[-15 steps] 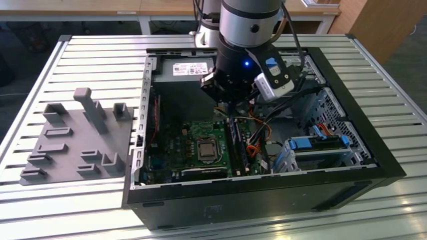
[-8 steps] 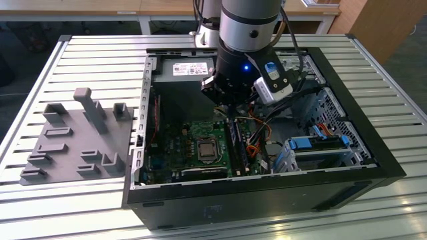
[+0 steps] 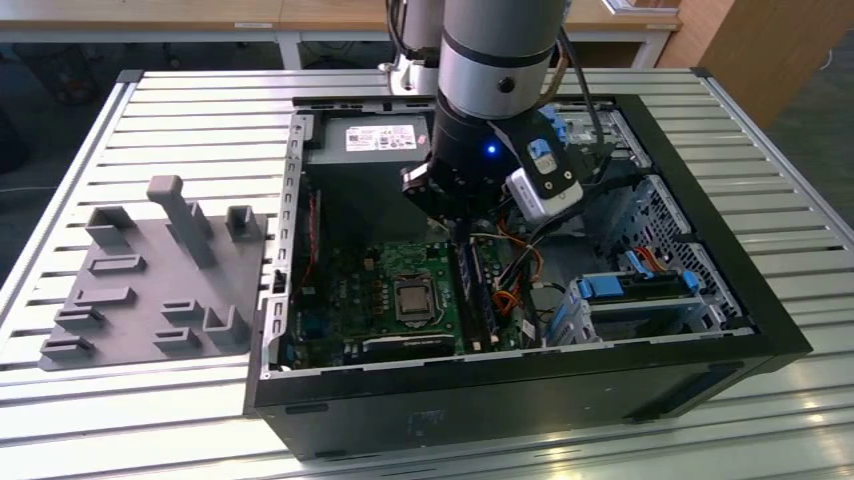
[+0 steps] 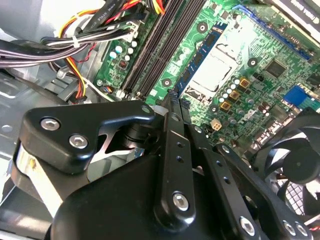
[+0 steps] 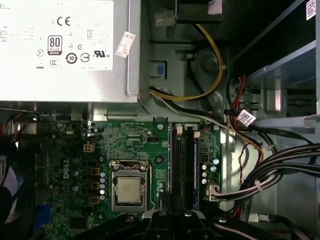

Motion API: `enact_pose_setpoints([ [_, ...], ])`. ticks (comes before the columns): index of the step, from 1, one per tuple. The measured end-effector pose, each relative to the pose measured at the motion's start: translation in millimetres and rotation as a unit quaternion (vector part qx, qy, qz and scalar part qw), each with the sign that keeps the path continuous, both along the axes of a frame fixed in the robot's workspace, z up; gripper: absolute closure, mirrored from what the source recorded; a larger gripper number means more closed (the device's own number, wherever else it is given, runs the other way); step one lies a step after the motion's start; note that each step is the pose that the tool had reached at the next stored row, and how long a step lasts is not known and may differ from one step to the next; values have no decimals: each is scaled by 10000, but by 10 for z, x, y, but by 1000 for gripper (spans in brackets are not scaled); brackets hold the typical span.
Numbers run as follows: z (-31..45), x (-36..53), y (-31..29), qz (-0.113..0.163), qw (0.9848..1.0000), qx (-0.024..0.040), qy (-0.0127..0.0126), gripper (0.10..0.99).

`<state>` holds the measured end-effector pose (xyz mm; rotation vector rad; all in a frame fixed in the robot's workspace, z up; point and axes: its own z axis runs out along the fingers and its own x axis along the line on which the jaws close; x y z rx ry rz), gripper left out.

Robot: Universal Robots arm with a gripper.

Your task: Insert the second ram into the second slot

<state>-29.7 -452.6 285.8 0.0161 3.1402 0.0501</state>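
The silver-and-black robot arm (image 3: 494, 60) reaches straight down into the open black steel computer case (image 3: 534, 405). The case lies on its side on the ribbed aluminium table (image 3: 200, 110), so the green motherboard (image 3: 347, 300) faces up and can be worked from above. In the exterior view the black linkage gripper (image 3: 462, 240) hangs over the memory slots. It is at one o'clock of the square silver processor socket (image 3: 411, 297) and at four to five o'clock of the grey power-supply box (image 3: 367, 135).

The second ram (image 4: 202, 55), a thin, long blue circuit-board stick, stands on edge in the slot nearest the socket, contact edge down as a slot requires. It runs alongside the black memory slots (image 4: 155, 47).

In the second wrist view the gripper's tip meets the stick's near end, just beside the white plastic slot latch (image 4: 160, 107). The fingers (image 4: 172, 115) are drawn together with no gap showing and nothing visible between them. I judge that the gripper is bearing on the stick's top edge rather than carrying it, since force near a latch is what seats that end. Whether the stick is fully home or the latch has closed cannot be told.

The tied bundle of black, yellow and red cables (image 4: 75, 42) lies on the far side of the slots from the socket, apart from the stick. A grey moulded fixture plate (image 3: 147, 290) with upright holders rests on the table at nine o'clock of the case, probably for staging parts.
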Motion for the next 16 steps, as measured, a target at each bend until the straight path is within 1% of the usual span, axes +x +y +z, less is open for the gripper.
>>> enact_pose_setpoints([
  [1,-8,1,-2,-2,10000,1,1,969],
  [3,-23,6,-4,-4,10000,-1,12,969],
  [4,-29,9,-5,-5,10000,-1,25,969],
  [5,-35,13,-6,-5,10000,-1,45,969],
  [6,-40,17,-7,-6,10000,-1,58,969],
  [7,-46,19,-8,-7,10000,-1,66,969],
  [13,-70,20,-12,-7,10000,1,68,969],
  [16,-99,20,-12,-7,10000,1,69,969],
])
